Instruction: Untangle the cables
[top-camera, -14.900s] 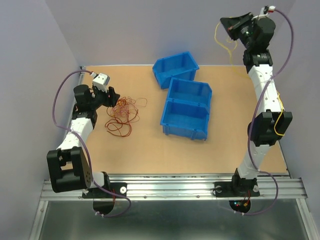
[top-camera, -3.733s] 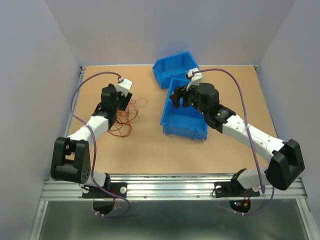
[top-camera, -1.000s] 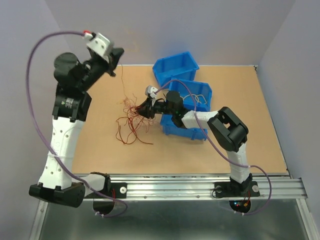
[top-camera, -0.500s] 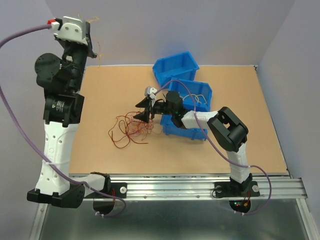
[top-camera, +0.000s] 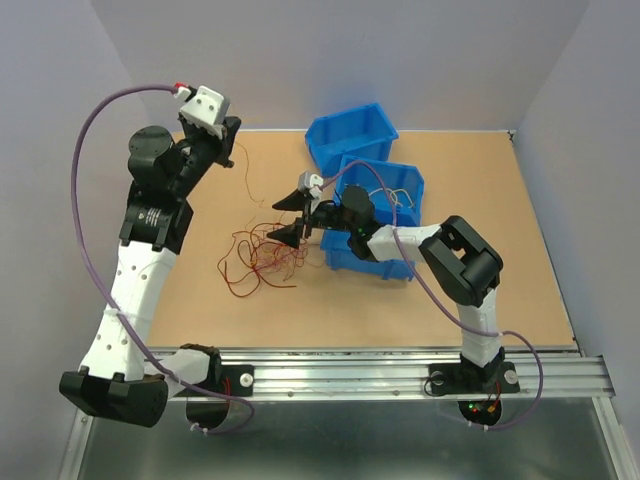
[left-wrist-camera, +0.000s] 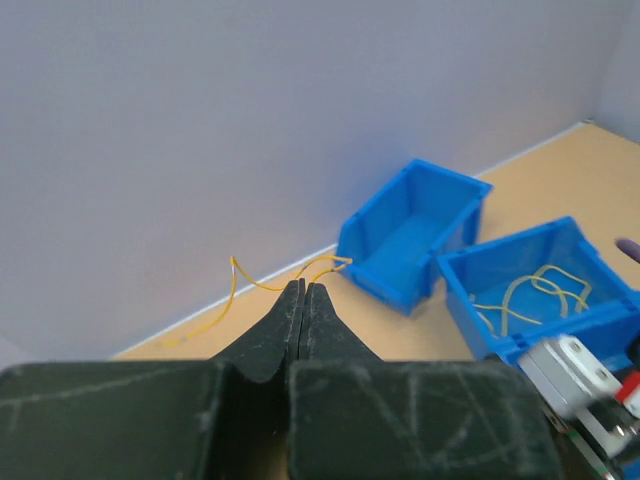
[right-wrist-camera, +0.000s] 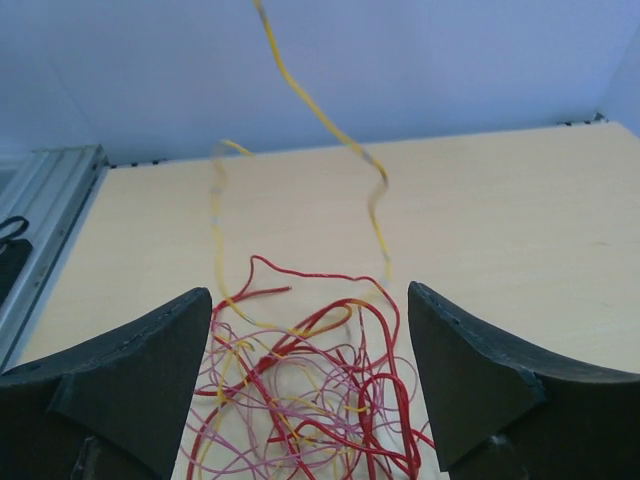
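Top external, left gripper pinched shut on yellow cable, right gripper gaped wide above red tangle, blue bins beside.

The left hand hangs lower than half a second ago, still raised high above the table, its fingers pinched on a yellow cable. The right hand now stands wide open, where it was nearly closed. Just below it, the red tangle lies slacker than a second ago.
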